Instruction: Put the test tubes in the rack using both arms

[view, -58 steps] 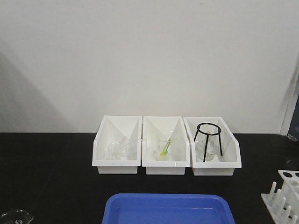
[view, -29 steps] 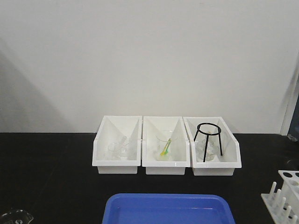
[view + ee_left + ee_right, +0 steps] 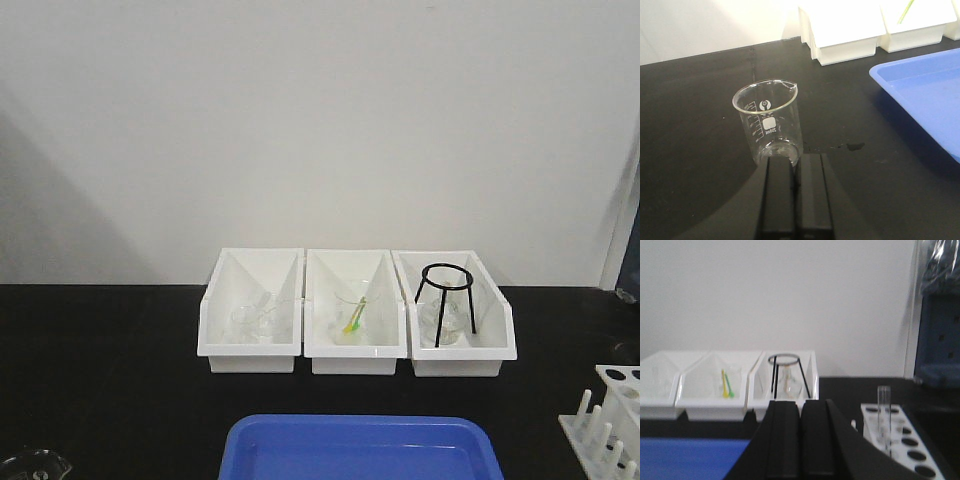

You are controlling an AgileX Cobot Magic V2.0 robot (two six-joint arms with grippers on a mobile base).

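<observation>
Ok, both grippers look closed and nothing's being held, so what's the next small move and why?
Probably open the left gripper: its fingers are shut together, empty, right in front of the beaker. The right gripper is shut too, and one test tube already stands in the rack.

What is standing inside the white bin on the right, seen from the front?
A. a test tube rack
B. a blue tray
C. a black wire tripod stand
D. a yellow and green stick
C: the black wire tripod stand stands in the right-hand white bin, over some clear glassware; the yellow and green stick is in the middle bin, and the blue tray lies on the table in front.
</observation>
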